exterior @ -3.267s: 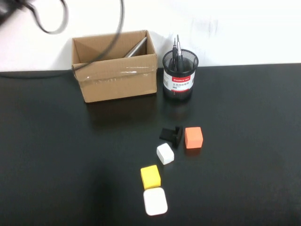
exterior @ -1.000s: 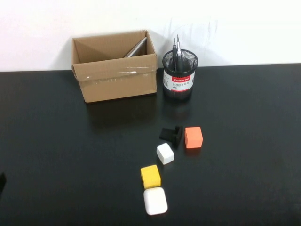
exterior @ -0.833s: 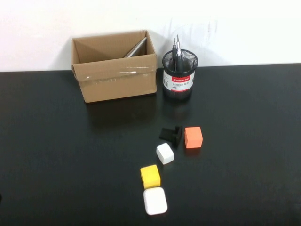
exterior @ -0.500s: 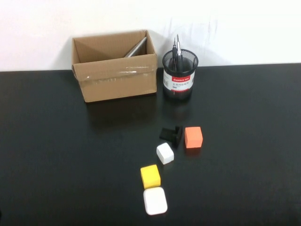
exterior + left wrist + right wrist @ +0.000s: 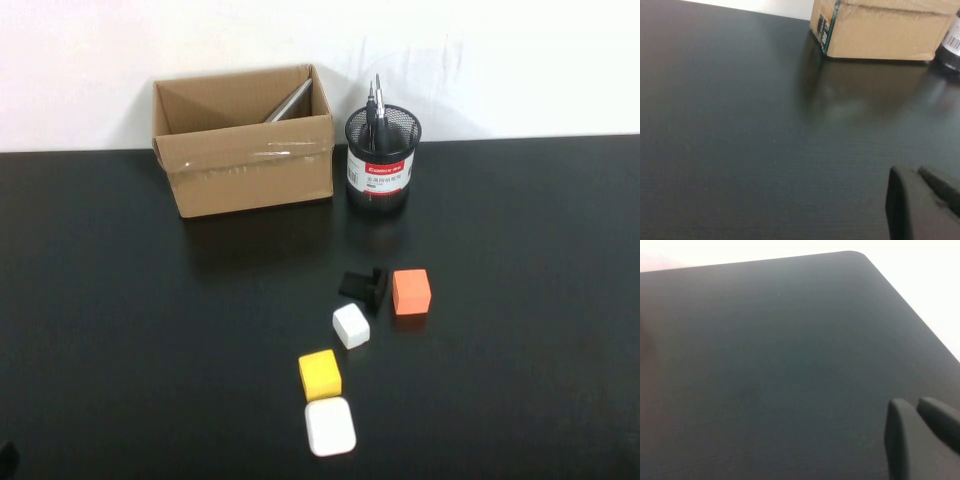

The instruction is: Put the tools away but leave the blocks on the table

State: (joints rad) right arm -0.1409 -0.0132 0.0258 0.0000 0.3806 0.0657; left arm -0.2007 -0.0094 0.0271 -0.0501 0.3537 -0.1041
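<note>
We look down on a wide matte black table (image 5: pixel 120 320) that meets a plain white wall along its far edge. Taking the table's middle as the clock centre, an open cardboard box (image 5: pixel 245 160) stands at about eleven o'clock against the wall, with a long grey metal piece (image 5: pixel 290 100) leaning inside it; we cannot tell which tool that is. Just beside the box, at twelve, stands a black mesh pen cup (image 5: pixel 383 165) with thin dark drivers (image 5: pixel 376 105) upright in it.

Near the centre lies a small black object (image 5: pixel 363 285), touching or nearly touching the orange cube (image 5: pixel 411 291) on its three o'clock side. The small white cube (image 5: pixel 351 325) sits just below them, then the yellow cube (image 5: pixel 320 375), and the flat white rounded square (image 5: pixel 330 427) close to the near edge, the row running toward six o'clock.

Most of the left half and the right third of the table lie bare and open. The right wrist view shows a rounded table corner with pale floor beyond.

Our left gripper (image 5: pixel 920 200) hangs low over bare table at about eight o'clock, jaws closed and holding nothing, the box well ahead of it. Our right gripper (image 5: pixel 917 432) hovers near that rounded corner, also closed and empty-handed.
</note>
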